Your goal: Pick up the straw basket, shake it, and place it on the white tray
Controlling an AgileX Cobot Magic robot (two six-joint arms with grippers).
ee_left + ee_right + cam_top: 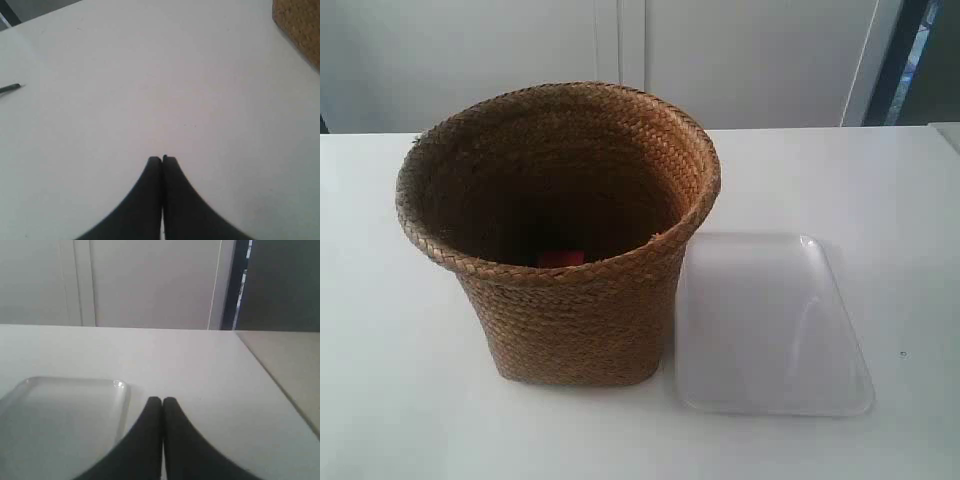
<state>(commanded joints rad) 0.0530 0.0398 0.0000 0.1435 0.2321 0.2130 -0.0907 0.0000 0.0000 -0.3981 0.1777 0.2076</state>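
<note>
The brown straw basket [565,240] stands upright on the white table, its base beside the white tray [770,325], which lies flat to its right in the exterior view. Something small and red [560,258] shows deep inside the basket. Neither arm appears in the exterior view. A corner of the basket [300,25] shows in the left wrist view, well away from my left gripper [162,159], which is shut with nothing in it over bare table. My right gripper [162,400] is shut and empty, just beside the tray [60,420].
The white table [880,200] ends at a far edge before a pale wall [740,60]. A thin dark object [10,88] lies on the table in the left wrist view. The table's side edge [280,385] shows in the right wrist view.
</note>
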